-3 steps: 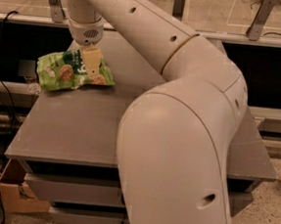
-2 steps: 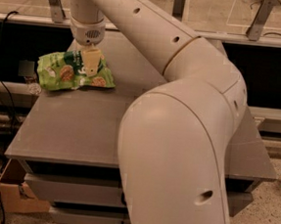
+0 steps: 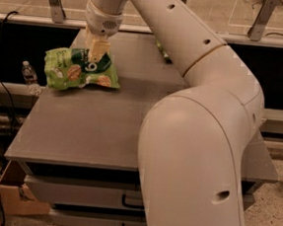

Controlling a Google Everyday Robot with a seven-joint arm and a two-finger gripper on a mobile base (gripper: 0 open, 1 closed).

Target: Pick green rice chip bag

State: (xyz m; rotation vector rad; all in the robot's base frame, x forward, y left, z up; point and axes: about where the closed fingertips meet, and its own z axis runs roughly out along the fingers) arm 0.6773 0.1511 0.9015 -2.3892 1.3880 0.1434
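Bag (image 3: 78, 71) at table (image 3: 105, 131) far-left corner, long axis left-right; pincer (image 3: 97, 56) straight above its top-middle, clamped on it.

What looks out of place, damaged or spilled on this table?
Nothing is spilled. The green rice chip bag is crinkled and askew at the left rear of the table, its end seemingly past the edge. The gripper is at the bag's top. A water bottle stands beyond the left side.
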